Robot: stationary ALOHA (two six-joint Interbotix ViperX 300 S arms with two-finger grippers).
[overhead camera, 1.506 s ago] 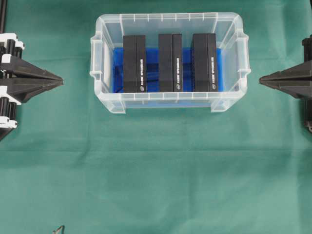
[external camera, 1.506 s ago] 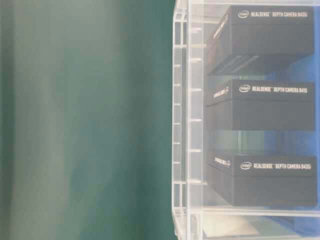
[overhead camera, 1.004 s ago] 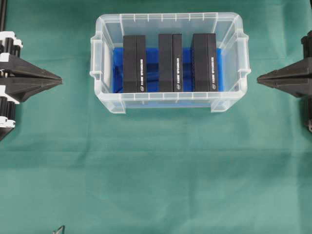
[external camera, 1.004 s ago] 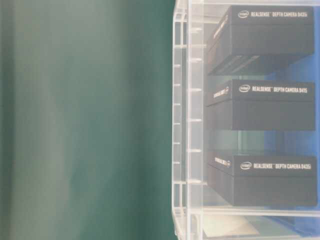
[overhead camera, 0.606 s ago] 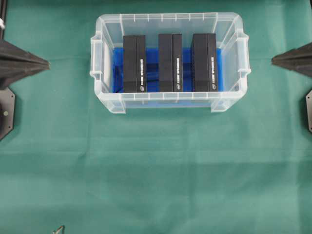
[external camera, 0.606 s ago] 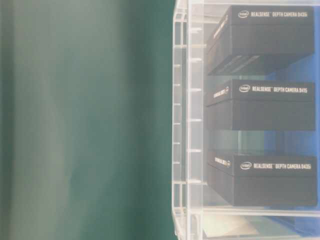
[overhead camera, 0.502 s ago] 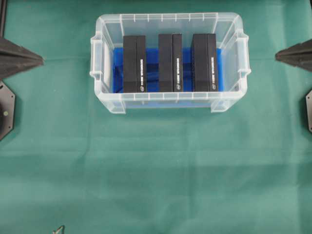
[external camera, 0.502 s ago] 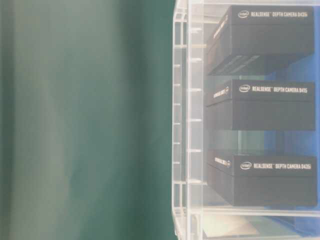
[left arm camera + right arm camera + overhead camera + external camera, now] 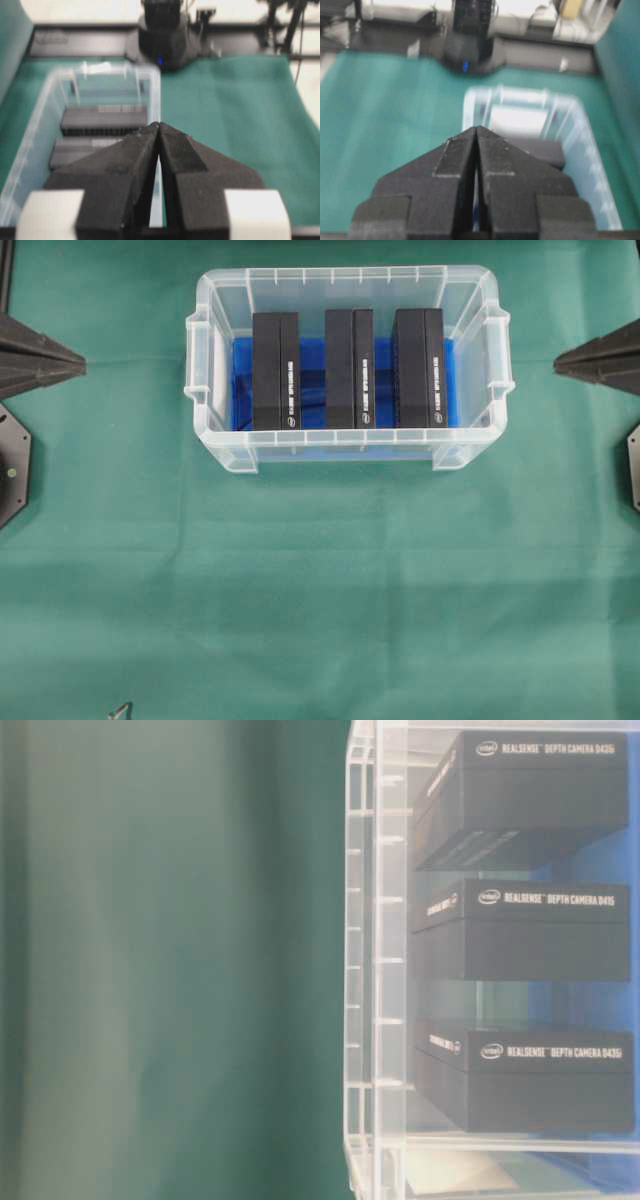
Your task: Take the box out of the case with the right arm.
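one case (image 9: 205, 320), clear plastic, ribbed rim, blue sheet (image 9: 384, 370) on its floor, set at 12 o'clock on the green cloth (image 9: 320, 590) in the overhead view. three black boxes stand inside it in a row, apart from one another: left box (image 9: 275, 370), middle box (image 9: 349, 368), right box (image 9: 420, 367). white lettering on each; legible only in the table-level view.

two grippers. right gripper (image 9: 560, 362) at 3 o'clock, tip aimed at the case, fingers pressed together to a point, nothing between them; well apart from the case wall, and the right box lies nearest it. left gripper (image 9: 80, 362) at 9 o'clock, fingers likewise pressed together, empty, well apart from the case.

both arms cut off at the frame edges; only tapered fingers and part of each base plate show. wrist views blurred: boxes appear as dark slabs behind the case wall. a small object (image 9: 121, 711) at 7 o'clock, cut off, cannot be identified.
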